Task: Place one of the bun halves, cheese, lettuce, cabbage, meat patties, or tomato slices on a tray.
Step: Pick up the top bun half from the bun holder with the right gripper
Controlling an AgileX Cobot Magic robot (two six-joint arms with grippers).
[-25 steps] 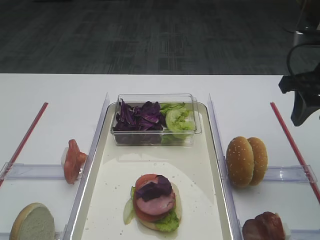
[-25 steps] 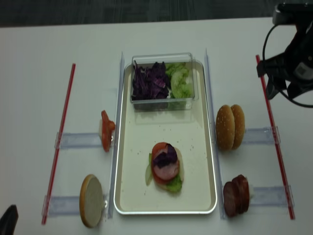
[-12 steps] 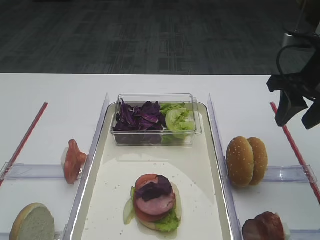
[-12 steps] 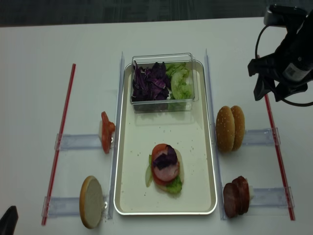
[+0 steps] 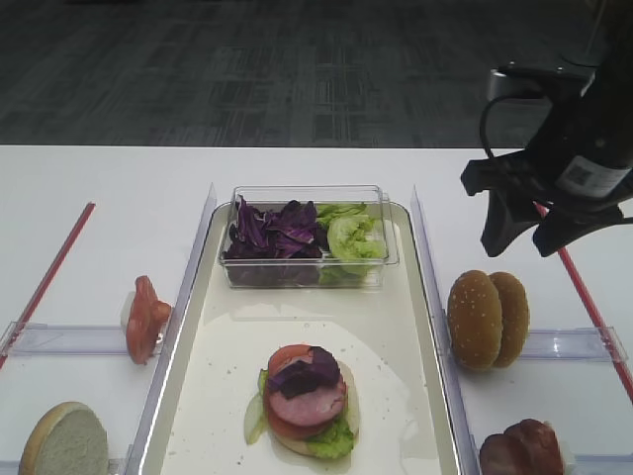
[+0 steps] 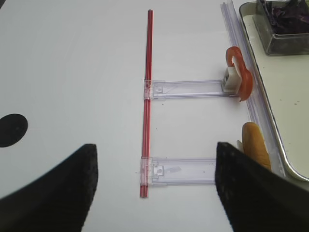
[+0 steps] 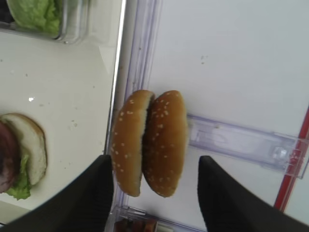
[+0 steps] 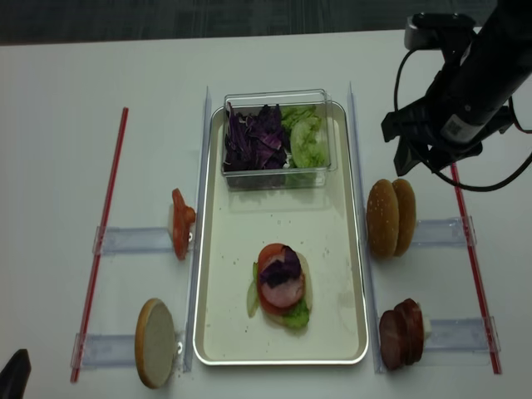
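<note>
Bright even light, slightly soft focus

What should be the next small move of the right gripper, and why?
Probably lower the right gripper straight down: its jaws stand open and empty above the two golden-brown sesame bun halves, which stand on edge beside the long cream-white tray.

meat patties [image 5: 521,450] cut by bottom edge; left end effector [image 6: 154,191] fingers cropped, blurred.

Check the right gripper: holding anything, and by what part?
Nothing held. The right gripper is open and empty, hovering over the two bun halves standing on edge beside the tray, not touching them.
</note>
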